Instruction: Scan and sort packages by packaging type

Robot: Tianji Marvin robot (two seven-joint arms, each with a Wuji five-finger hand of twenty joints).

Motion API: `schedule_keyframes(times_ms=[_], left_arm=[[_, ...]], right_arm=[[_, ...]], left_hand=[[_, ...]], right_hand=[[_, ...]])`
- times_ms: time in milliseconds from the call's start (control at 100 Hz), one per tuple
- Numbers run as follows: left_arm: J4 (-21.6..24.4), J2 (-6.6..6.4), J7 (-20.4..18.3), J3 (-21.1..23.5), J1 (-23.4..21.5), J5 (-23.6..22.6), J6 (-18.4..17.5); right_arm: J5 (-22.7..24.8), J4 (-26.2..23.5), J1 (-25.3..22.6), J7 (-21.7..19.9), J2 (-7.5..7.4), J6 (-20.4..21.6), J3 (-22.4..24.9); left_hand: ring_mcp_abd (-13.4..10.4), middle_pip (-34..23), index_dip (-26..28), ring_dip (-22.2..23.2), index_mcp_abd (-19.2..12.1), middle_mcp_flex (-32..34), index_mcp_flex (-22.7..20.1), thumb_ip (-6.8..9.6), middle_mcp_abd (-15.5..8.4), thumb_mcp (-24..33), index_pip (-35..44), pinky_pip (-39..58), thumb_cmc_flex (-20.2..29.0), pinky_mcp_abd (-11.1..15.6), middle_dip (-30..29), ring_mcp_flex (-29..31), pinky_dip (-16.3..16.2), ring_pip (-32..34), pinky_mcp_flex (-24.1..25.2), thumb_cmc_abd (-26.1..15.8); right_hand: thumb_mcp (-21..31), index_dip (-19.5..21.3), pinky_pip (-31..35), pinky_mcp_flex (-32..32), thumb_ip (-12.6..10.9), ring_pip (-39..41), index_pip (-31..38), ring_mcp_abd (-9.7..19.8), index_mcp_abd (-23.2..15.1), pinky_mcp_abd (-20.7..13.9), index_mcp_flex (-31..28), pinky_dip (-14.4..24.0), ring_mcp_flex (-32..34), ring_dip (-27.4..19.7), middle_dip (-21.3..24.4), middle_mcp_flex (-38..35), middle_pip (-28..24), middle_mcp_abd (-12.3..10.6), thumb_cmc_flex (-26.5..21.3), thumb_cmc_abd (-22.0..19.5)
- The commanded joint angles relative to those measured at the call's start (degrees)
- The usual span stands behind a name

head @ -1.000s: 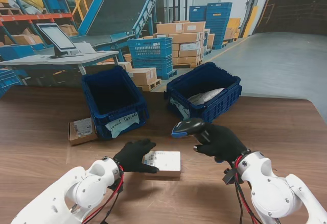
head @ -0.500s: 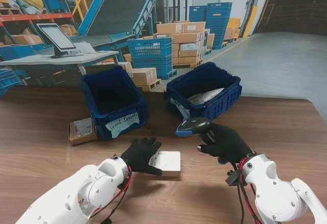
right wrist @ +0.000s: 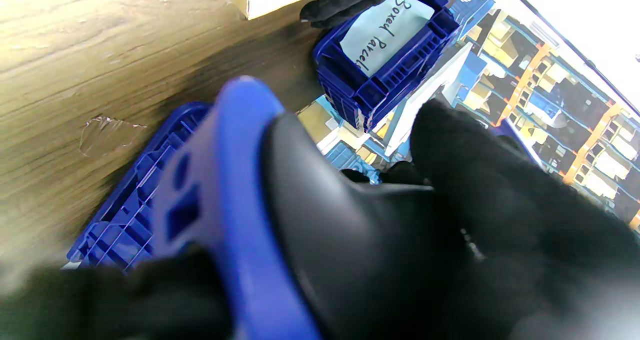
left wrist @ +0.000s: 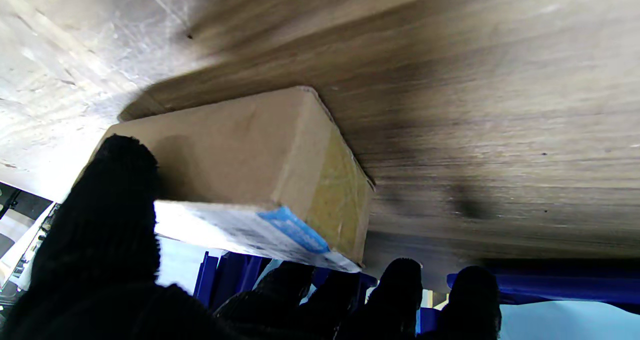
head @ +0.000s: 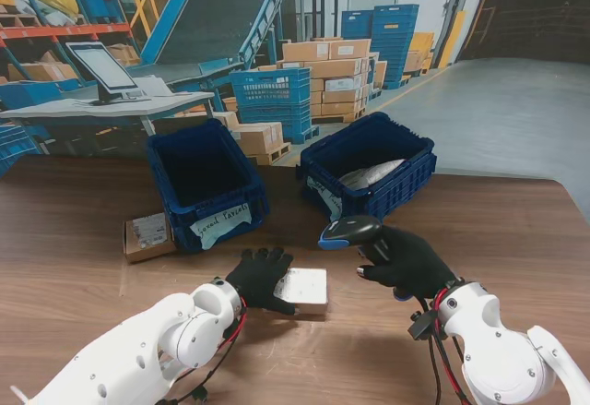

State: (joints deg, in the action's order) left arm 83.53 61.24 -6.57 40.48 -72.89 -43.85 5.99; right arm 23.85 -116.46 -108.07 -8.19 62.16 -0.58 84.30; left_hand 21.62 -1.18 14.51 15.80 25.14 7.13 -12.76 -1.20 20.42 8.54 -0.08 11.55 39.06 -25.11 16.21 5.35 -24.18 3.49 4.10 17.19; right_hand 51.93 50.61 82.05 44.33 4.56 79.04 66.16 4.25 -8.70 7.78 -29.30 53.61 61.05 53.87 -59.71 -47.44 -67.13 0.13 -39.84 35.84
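Meanwhile, on a wooden table, two blue crates stand at the far side: the left crate, labelled for boxed parcels, looks empty, while the right crate already holds one pale soft bag. Nearer the robot, a labelled cardboard box lies flat between the arms, well short of either crate. The left hand rests at the box's left end, fingers spread beyond it and thumb at its side, open and not yet gripping it. The right hand is wrapped around a blue-and-black barcode scanner, its head just beside the box. A second small box waits left of the crates. By appearances, one parcel is sorted; two remain.
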Motion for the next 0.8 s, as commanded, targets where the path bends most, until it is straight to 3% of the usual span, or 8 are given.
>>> schedule_keyframes(times_ms=[0, 120, 140, 190, 420, 640, 740, 790], left_arm=[[-0.8, 0.68, -0.6, -0.5, 0.5, 0.5, -0.2], [-2.9, 1.13, 1.0, -1.7, 1.3, 1.3, -1.0], [-3.2, 1.15, 1.1, -1.9, 1.5, 1.3, -1.1], [-3.7, 1.20, 1.4, -2.4, 1.7, 1.2, -1.3], [-6.4, 1.65, 4.0, -2.7, 1.4, 2.2, -4.1], [-8.0, 2.45, 8.1, -2.3, 0.4, 2.1, -4.6], [-8.9, 2.97, 10.1, -2.1, 0.1, 2.6, -4.7], [-9.3, 3.20, 10.9, -1.9, 0.0, 2.9, -4.7]], right_arm=[[-0.2, -0.3, -0.5, -0.9, 0.40, 0.2, 0.1], [-0.3, -0.2, -0.5, -0.9, 0.40, 0.4, 0.1], [-0.4, -0.2, -0.5, -0.9, 0.40, 0.4, 0.2], [-0.4, -0.2, -0.5, -0.9, 0.41, 0.4, 0.2], [-0.8, -0.1, -0.6, -0.7, 0.46, 0.5, 0.2], [-0.9, 0.1, -0.5, -0.8, 0.45, 0.5, 0.1], [-0.9, 0.2, -0.4, -0.7, 0.46, 0.6, 0.0], [-0.9, 0.2, -0.4, -0.8, 0.43, 0.6, 0.0]], left_hand=[[0.8, 0.8, -0.8, -0.6, 2.1, -1.6, 2.1, 0.45, 1.2, -1.7, -0.6, -1.9, 0.5, -0.4, -0.5, -1.3, -0.8, -0.8, 0.1, -1.0], [0.6, -0.7, -0.3, -0.1, 1.1, 1.9, -0.9, 1.02, 0.6, -0.3, 0.6, -1.4, 2.3, -0.3, 0.3, 1.1, -0.9, 0.4, -0.7, 0.8], [0.6, -0.4, 0.9, 0.5, 0.9, 2.9, -1.7, 0.61, 0.5, 6.2, 0.4, -0.9, -0.2, -0.4, 1.6, 1.7, -0.6, 0.4, -0.7, 2.4], [0.4, -1.2, 2.2, 1.6, 0.2, 6.0, -4.0, 1.67, 0.1, 11.6, 1.6, 0.1, -0.9, -0.5, 2.9, 4.2, -0.8, 1.7, -1.3, 4.2], [-0.6, -5.4, 8.6, 7.4, -2.5, 16.6, -11.4, 4.63, -1.8, 22.0, 6.1, 4.2, 3.0, -0.9, 10.1, 14.8, -0.4, 6.7, -4.0, 8.6], [-2.3, -20.3, 21.8, 15.9, -7.5, 25.8, -18.6, 6.69, -5.1, 27.5, 17.0, 11.8, 9.2, -1.2, 18.8, 26.5, -0.4, 14.0, -7.7, 10.5], [-2.7, -27.6, 29.4, 20.9, -9.7, 30.5, -19.3, 6.64, -6.6, 29.1, 27.8, 16.9, 12.4, -1.3, 20.9, 32.0, -1.2, 18.8, -9.9, 11.4], [-2.9, -27.5, 33.9, 23.8, -11.1, 34.4, -19.1, 4.30, -7.3, 29.8, 34.4, 19.4, 15.6, -1.5, 31.5, 34.1, -1.2, 21.2, -10.6, 14.3]], right_hand=[[1.8, 0.0, 0.7, 0.1, 0.0, 3.3, 0.3, 4.6, -3.2, -0.1, -0.2, 0.3, 3.8, 2.3, -0.6, -0.9, -0.9, 1.7, -4.7, -1.4], [1.8, 0.0, 0.7, 0.0, 0.0, 3.4, 0.2, 4.5, -3.2, -0.1, -0.3, 0.3, 3.9, 2.3, -0.6, -0.9, -0.9, 1.7, -4.6, -1.4], [1.8, 0.0, 0.7, 0.1, 0.0, 3.4, 0.2, 4.5, -3.2, -0.1, -0.3, 0.3, 3.9, 2.3, -0.6, -0.9, -0.9, 1.7, -4.7, -1.4], [1.8, 0.0, 0.8, 0.1, 0.0, 3.4, 0.2, 4.5, -3.2, -0.1, -0.3, 0.3, 3.8, 2.3, -0.6, -0.9, -0.9, 1.7, -4.7, -1.4], [1.8, 0.0, 0.8, 0.1, 0.0, 3.4, 0.2, 4.4, -3.1, 0.0, -0.4, 0.3, 3.9, 2.3, -0.6, -0.9, -0.9, 1.7, -4.7, -1.3], [1.8, 0.0, 0.8, 0.1, 0.1, 3.4, 0.1, 4.4, -3.1, 0.0, -0.4, 0.3, 3.9, 2.3, -0.6, -0.9, -0.9, 1.7, -4.6, -1.4], [1.8, 0.0, 0.8, 0.1, 0.1, 3.4, 0.1, 4.5, -3.1, 0.0, -0.4, 0.3, 3.9, 2.3, -0.6, -0.9, -0.9, 1.7, -4.6, -1.4], [1.8, 0.0, 0.8, 0.1, 0.1, 3.4, 0.1, 4.5, -3.1, 0.0, -0.4, 0.3, 3.9, 2.3, -0.6, -0.9, -0.9, 1.7, -4.6, -1.4]])
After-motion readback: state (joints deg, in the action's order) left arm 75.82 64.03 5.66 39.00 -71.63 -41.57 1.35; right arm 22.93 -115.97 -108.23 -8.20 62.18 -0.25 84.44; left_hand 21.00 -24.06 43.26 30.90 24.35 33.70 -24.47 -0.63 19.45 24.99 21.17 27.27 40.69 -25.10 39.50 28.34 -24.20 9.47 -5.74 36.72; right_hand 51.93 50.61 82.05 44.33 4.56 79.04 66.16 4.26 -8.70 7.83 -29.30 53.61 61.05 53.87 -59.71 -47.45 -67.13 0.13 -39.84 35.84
